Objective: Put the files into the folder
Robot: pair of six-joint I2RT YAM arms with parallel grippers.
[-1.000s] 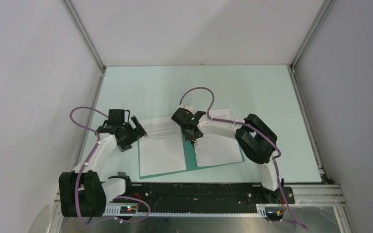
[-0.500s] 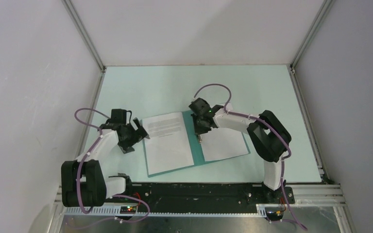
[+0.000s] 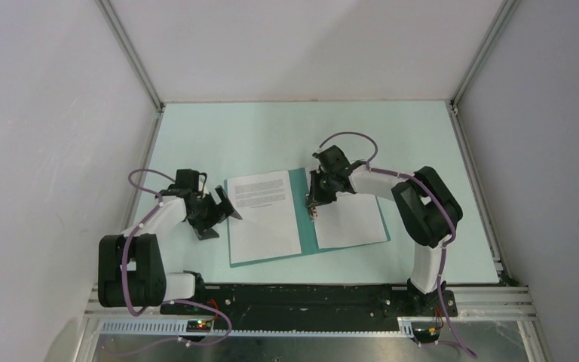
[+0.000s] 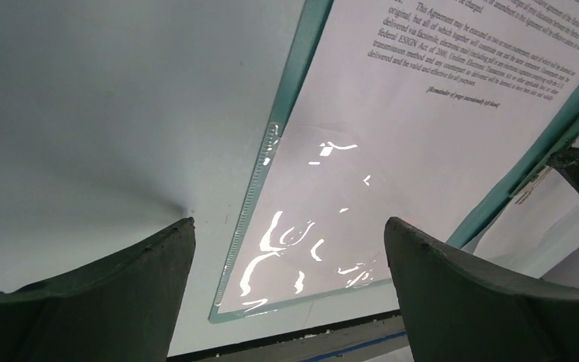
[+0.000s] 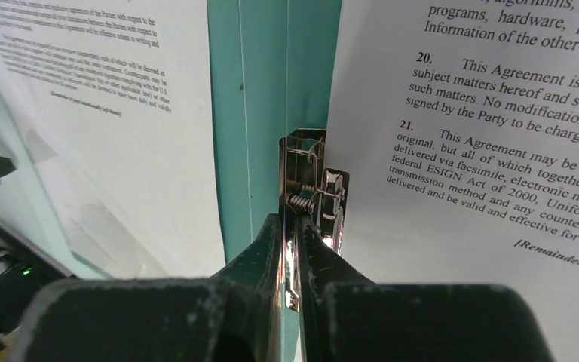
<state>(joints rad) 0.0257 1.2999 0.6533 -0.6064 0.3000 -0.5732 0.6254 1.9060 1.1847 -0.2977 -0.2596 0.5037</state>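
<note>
The small metal clip (image 5: 307, 181) is shining like a mirror, the smooth plastic folder (image 4: 299, 72) is gleaming with bright light spots, and the white paper files (image 5: 482, 173) are looking dull and flat.

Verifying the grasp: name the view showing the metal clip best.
Right wrist: the metal clip sits centre, close and sharp, the right gripper shut on it. Left wrist catches only a sliver; top external hides it under the gripper.

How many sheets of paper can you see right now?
2. One sheet lies on the left half of the open folder; the other sheet on its right half, beside the metal clip pinched by the right gripper. Others could hide underneath.
</note>
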